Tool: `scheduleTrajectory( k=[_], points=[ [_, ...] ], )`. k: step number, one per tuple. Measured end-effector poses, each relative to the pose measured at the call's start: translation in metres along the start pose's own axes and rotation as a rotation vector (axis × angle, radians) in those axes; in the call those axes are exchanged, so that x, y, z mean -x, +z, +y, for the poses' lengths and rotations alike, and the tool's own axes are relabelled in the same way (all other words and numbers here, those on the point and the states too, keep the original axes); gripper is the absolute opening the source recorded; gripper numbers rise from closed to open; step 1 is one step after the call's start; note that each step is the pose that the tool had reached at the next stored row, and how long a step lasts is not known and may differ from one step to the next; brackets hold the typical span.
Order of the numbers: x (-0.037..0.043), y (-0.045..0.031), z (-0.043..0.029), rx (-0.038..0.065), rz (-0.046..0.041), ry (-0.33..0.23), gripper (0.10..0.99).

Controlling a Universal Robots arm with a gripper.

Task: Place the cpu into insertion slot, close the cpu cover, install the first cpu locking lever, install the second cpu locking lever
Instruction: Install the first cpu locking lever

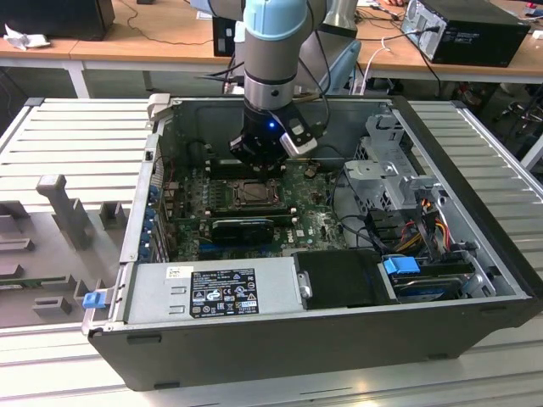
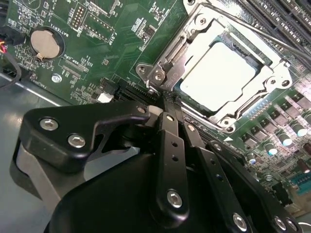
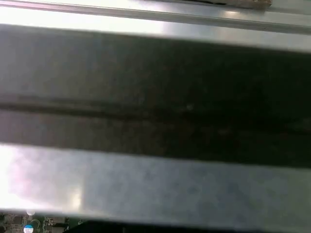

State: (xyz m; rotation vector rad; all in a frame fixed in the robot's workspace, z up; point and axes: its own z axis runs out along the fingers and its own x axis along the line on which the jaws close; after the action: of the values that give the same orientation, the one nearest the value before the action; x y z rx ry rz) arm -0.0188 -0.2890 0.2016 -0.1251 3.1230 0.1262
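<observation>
An open computer case [image 1: 475, 254] lies on its side on a ribbed metal table [image 1: 76, 136], and a robot arm [image 1: 271, 51] reaches down into it over the green motherboard [image 2: 112, 43]. In the second wrist view, the claw [image 2: 167, 104] has its two black fingers [image 2: 170, 141] pressed together, empty, with the tips right at the near edge of the socket [image 2: 160, 77]. The chip [image 2: 218, 75], a pale silvery square, already sits in the socket, and the metal cover frame [image 2: 204, 26] lies down around it, its window showing the chip's face. In the exterior view, the socket sits mid-board under the arm. The risk appears to be at the thin lever by the fingertips: if they slip off it, they could scrape the board or leave the cover unlatched.
</observation>
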Motion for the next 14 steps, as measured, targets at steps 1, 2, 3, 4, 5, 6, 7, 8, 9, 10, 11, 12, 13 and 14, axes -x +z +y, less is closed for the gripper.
scheduleTrajectory(
  k=[1, 2, 3, 4, 5, 6, 7, 8, 9, 10, 11, 12, 13, 14],
  points=[
    [0.0, 0.0002, 0.0003, 0.0, 0.0, 0.0, 0.106],
    [0.0, 0.0003, 0.0005, 0.001, 0.0, 0.0, 0.106],
    [0.0001, 0.0005, 0.0008, 0.009, -0.001, 0.0, 0.106],
    [0.0001, 0.0005, 0.0009, 0.012, -0.0012, 0.0, 0.106],
    [0.0001, -0.0001, 0.001, 0.012, -0.0011, 0.0, 0.106],
    [0.0002, -0.0037, 0.0014, 0.012, -0.0013, 0.0, 0.106],
    [0.0003, -0.01, 0.002, 0.012, -0.001, 0.0, 0.106],
    [0.0004, -0.0139, 0.0024, 0.012, -0.001, 0.0, 0.106],
    [0.0004, -0.0146, 0.0025, 0.012, -0.0012, 0.0, 0.106],
    [0.0004, -0.0146, 0.0024, 0.012, -0.0013, 0.0, 0.106],
    [0.0003, -0.0148, 0.002, 0.012, -0.0011, 0.0, 0.106],
    [0.0003, -0.0149, 0.001, 0.012, -0.001, 0.0, 0.106],
    [0.0002, -0.0149, 0.0004, 0.012, -0.0011, 0.0, 0.106],
    [0.0001, -0.015, -0.0008, 0.012, -0.001, 0.0, 0.106]
  ],
)
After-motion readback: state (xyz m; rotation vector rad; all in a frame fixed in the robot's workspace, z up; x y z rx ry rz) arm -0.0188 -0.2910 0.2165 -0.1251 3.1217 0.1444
